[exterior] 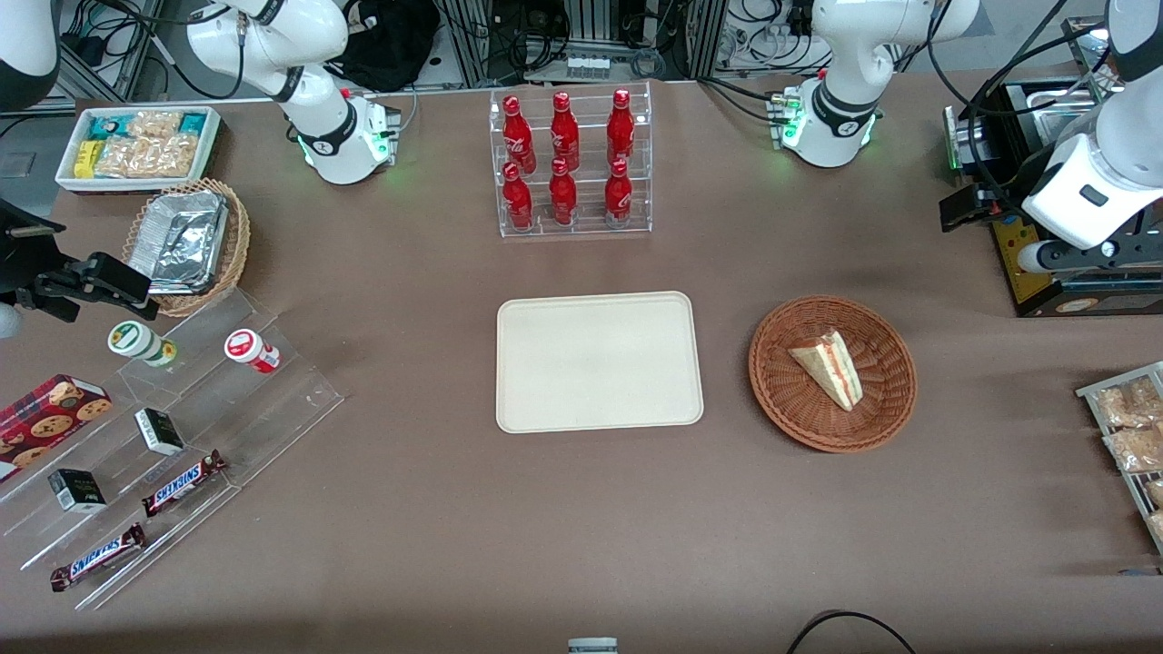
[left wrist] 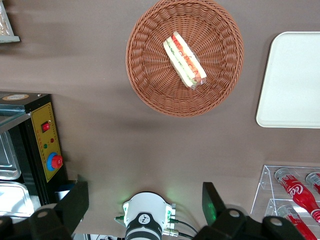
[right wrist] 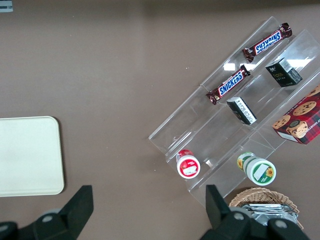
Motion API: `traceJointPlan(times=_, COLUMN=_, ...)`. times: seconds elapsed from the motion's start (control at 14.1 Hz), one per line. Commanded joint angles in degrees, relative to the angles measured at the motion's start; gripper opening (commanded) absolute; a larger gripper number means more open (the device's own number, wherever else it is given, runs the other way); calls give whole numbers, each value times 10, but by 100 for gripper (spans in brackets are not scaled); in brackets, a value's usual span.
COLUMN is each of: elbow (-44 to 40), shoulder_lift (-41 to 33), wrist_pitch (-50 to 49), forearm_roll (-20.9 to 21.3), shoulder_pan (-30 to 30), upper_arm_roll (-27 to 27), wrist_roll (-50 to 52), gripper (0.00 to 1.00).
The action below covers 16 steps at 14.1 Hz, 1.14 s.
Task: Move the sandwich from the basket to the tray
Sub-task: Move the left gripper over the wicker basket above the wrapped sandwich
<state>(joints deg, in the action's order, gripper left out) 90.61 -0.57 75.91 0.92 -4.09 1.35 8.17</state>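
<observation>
Front view showed my gripper parked high toward the working arm's end of the table, above a black control box and well apart from the basket. In the left wrist view my 2 fingers stood wide apart with nothing between them. The sandwich lay inside the basket, a little off its middle, filling edge showing. The tray sat bare just beside the basket, toward the parked arm's end, with a strip of table between them. Nothing stood between basket and tray. Farther from the front camera than the tray stood a clear rack with 6 red bottles in 2 rows of 3. Toward the parked arm's end lay a clear stepped stand carrying 2 Snickers bars, 2 small dark boxes, 2 capped cups and 1 cookie box, with a lighter wicker basket of foil trays and a white bin of snack packets farther away. Bagged snacks sat near the working arm's edge. The table was covered in plain brown cloth; cables and equipment racks ran along its edge farthest from the camera.
</observation>
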Motion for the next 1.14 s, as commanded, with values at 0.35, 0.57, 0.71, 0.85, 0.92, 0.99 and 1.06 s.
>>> traceJointPlan(times=0.35, elbow=-4, shoulder_lift=0, wrist_pitch=-4, forearm_roll=1, shoulder_pan=3, upper_arm_roll=2, wrist_roll=-11, gripper=100)
traceJointPlan(times=0.57, elbow=-15, shoulder_lift=16, wrist_pitch=-1, forearm_roll=5, shoulder_pan=2, upper_arm_roll=2, wrist_roll=-8, gripper=100)
traceJointPlan(times=0.71, elbow=-17, shoulder_lift=35, wrist_pitch=-1, forearm_roll=2, shoulder_pan=2, upper_arm_roll=3, wrist_roll=-5, gripper=100)
traceJointPlan(times=0.85, elbow=-17, shoulder_lift=45, wrist_pitch=1, forearm_roll=-1, shoulder_pan=4, upper_arm_roll=2, wrist_roll=-7, gripper=100)
traceJointPlan(times=0.92, elbow=-18, shoulder_lift=53, wrist_pitch=2, forearm_roll=0, shoulder_pan=4, upper_arm_roll=2, wrist_roll=-6, gripper=100)
traceJointPlan(times=0.99, elbow=-21, shoulder_lift=69, wrist_pitch=9, forearm_roll=-1, shoulder_pan=4, upper_arm_roll=2, wrist_roll=-5, gripper=100)
traceJointPlan(times=1.06, elbow=-26, shoulder_lift=85, wrist_pitch=21, forearm_roll=0, shoulder_pan=4, upper_arm_roll=2, wrist_roll=-5, gripper=100)
